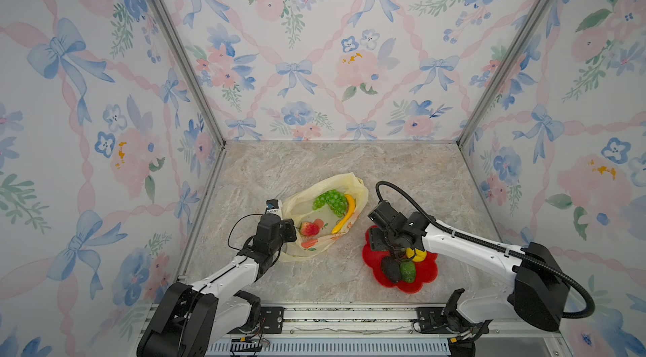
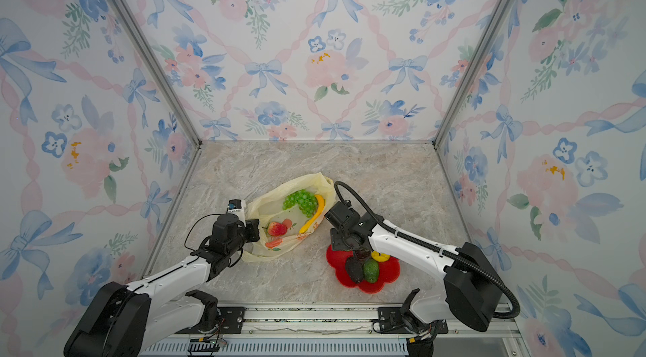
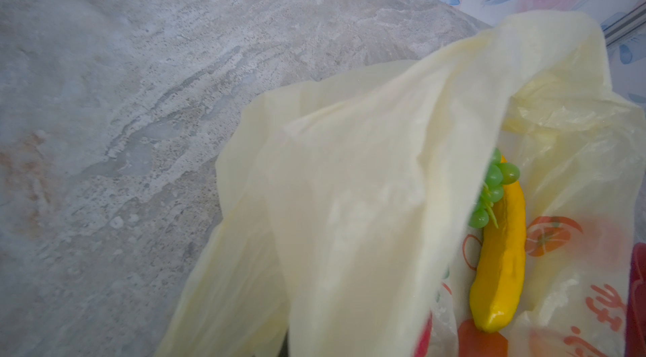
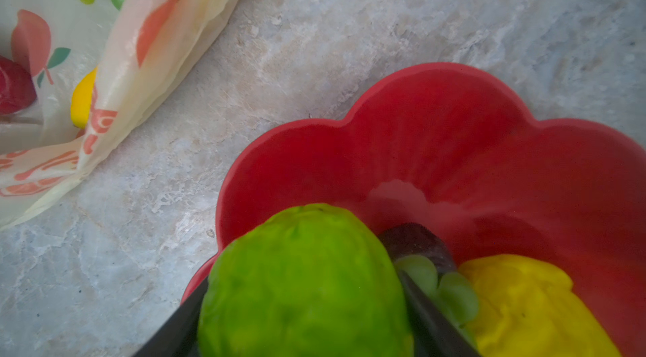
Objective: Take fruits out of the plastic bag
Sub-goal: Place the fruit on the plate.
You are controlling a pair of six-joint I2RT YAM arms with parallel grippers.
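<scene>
— On the left of the worktop [image 1: 314, 163], what was the left end effector [image 1: 293, 231] doing?

— Its jaws were together, pinched on the near rim of the plastic bag [image 1: 325, 191]. That held the mouth up so the inside showed. The bag itself lay on the worktop near the middle.

— And inside it?

— A red strawberry [image 1: 309, 228] sat nearest that rim, with a green grape bunch [image 1: 330, 201] farther back. A yellow banana [image 1: 346, 213] lay along the bag's right side, touching the grapes.

— And the right end effector [image 1: 397, 254]?

— It hung over the red plate [image 1: 426, 273], to the right of the bag and apart from it. Its fingers stood wide, pressed against both flanks of a bumpy green fruit [image 4: 300, 268]. I'd judge that a grip, with the fruit low over the plate. A dark avocado [image 1: 389, 269] and a yellow lemon [image 1: 417, 254] lay on the plate just beside it.

— So which step was that?

— Setting a fruit down, I'd say, roughly halfway through the task. The next move called for parting those fingers and lifting clear. Then it had to reach into the held-open mouth, probably for the banana, without snagging the thin film.
</scene>
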